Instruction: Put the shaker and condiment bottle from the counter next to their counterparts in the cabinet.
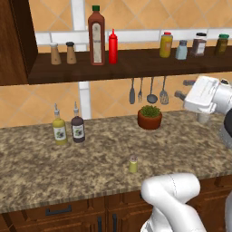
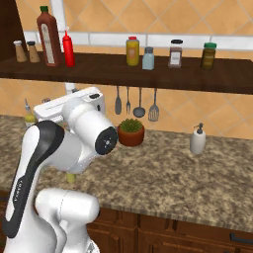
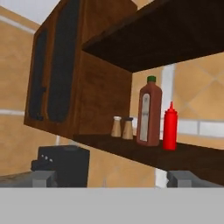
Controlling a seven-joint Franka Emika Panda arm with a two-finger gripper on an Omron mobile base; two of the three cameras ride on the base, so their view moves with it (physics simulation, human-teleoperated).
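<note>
I start with the worktop [image 1: 36, 158], the long speckled granite slab that runs across both base views. Above it hangs the cabinet [image 1: 18, 41], its dark open shelf carrying everything stored so far. My arm rises at about 5 o'clock in the left base view, with the white wrist up near 3 o'clock, level with the underside of the shelf.

On the shelf, at about 11 o'clock in the left base view, the tall dark red bottle [image 1: 96, 36] stands with the condiment bottle [image 1: 113, 46] just beside it on its right. I judge that half of the job done. Left of them stand the two brown shakers [image 1: 62, 53].

The shaker [image 1: 133, 164] stands alone on the worktop, upright, near the front edge, at roughly 6 o'clock from the potted plant [image 1: 150, 117]. The yellow and dark spouted bottles [image 1: 68, 129] sit well apart from it, at 9 o'clock.

The end effector [image 3: 111, 178] shows its two grey tips far apart at the bottom of the hand view, spread wide with nothing between them.

So I take the step in hand to be the fetch of the shaker. The next move calls for swinging the wrist down and back toward the front edge, centring over the small cap, then closing gently on a very small target.
</note>
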